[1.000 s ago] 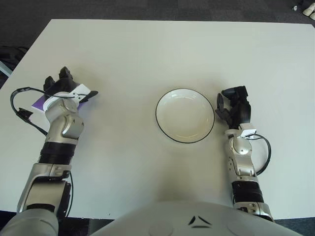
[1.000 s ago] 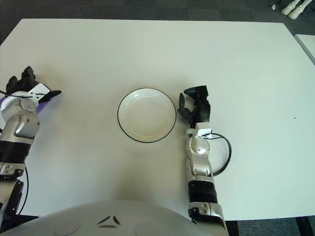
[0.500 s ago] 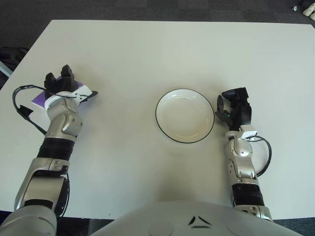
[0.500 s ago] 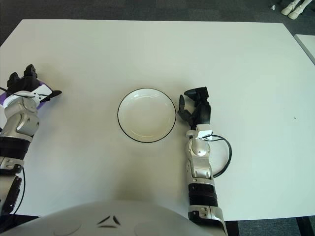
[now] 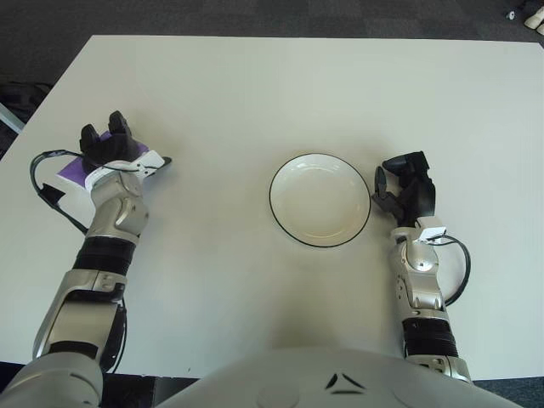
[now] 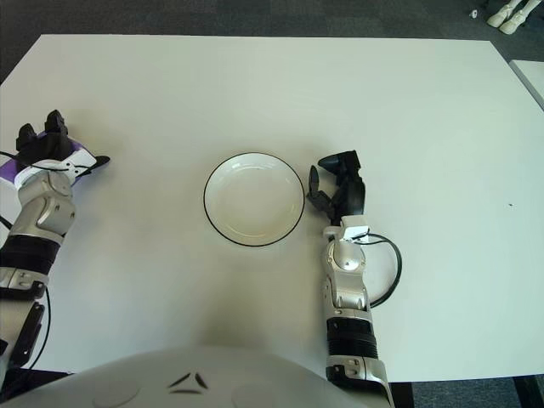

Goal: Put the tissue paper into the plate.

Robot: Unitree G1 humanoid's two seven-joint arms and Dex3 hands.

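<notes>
Black fingers [image 5: 110,140] of the left hand [image 5: 113,155] lie over a purple tissue packet [image 5: 85,166] at the far left of the table [image 5: 255,85]. The fingers curl down onto the packet and one thumb sticks out to the right, low against the tabletop. Whether the hand truly grips the packet or only rests on it cannot be told. The packet lies flat on the table, mostly hidden under the hand, with its purple face showing on the left side. A thin black cable [image 5: 47,183] loops out from the silver left wrist, toward the near left edge of the table.

Further right, well apart from the packet, a round white plate [image 5: 320,200] with a thin dark rim sits near the middle of the table. It holds nothing.

Just beside the right edge of the plate sits the right hand [image 5: 406,189], also black, on a silver forearm that reaches in from the near side. Its fingers are curled loosely inward and hold nothing. The hand is close to the plate's rim but does not seem to touch it. A black cable [image 5: 459,263] loops beside the right wrist.

White tabletop spreads out all around, and a dark floor [image 5: 255,15] shows beyond the far edge.
</notes>
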